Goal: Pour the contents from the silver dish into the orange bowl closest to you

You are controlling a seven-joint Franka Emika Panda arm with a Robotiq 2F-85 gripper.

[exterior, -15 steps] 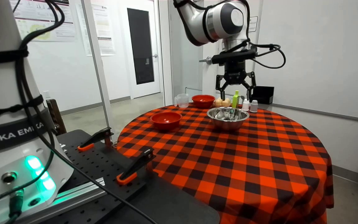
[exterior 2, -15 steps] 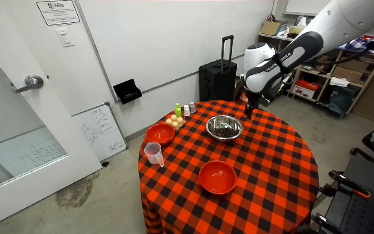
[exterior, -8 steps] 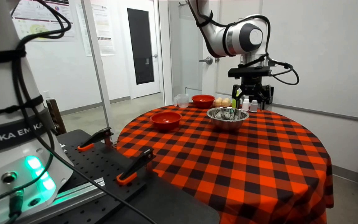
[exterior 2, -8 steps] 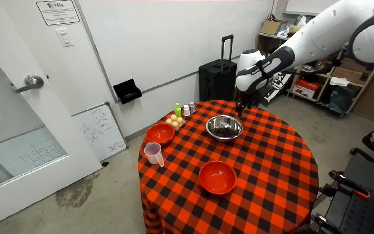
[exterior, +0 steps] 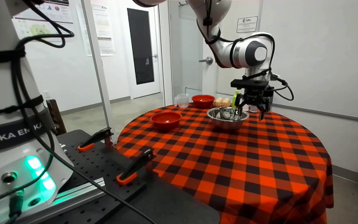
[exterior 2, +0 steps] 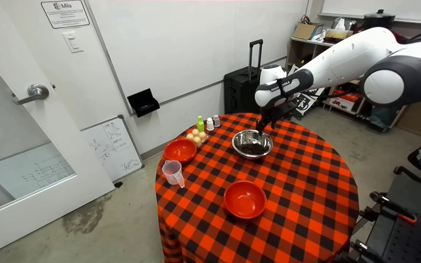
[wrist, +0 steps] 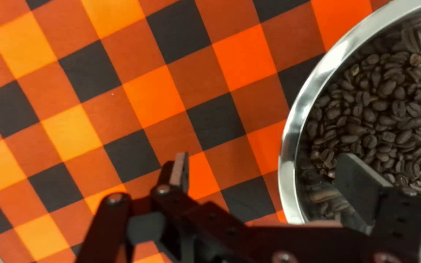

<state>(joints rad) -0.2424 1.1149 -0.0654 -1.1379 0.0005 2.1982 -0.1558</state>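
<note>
The silver dish (exterior: 227, 125) stands upright on the checked table; it also shows in an exterior view (exterior 2: 249, 136) and at the right of the wrist view (wrist: 290, 146). It holds dark coffee beans (wrist: 386, 109). My gripper (exterior: 250, 115) is open at the dish's edge, also in an exterior view (exterior 2: 267, 128). In the wrist view the gripper (wrist: 264, 160) has one finger over the inside of the dish and the other outside, with the rim between, apart from both fingers. The orange bowl (exterior: 166, 122), nearer the robot base, is empty, also in an exterior view (exterior 2: 245, 201).
Along the table's far side are a smaller-looking red-orange bowl (exterior 2: 180, 151), a clear measuring cup (exterior 2: 173, 172), a pack of eggs (exterior 2: 196, 137), a green bottle (exterior 2: 200, 124) and two small white shakers (exterior 2: 209, 124). Clamps (exterior: 135, 166) sit on the robot's stand.
My gripper has come down from above the dish to its edge, with one finger now over the rim's inside. The arm reaches lower and the gripper looks tilted. The dish and bowls have not moved.
</note>
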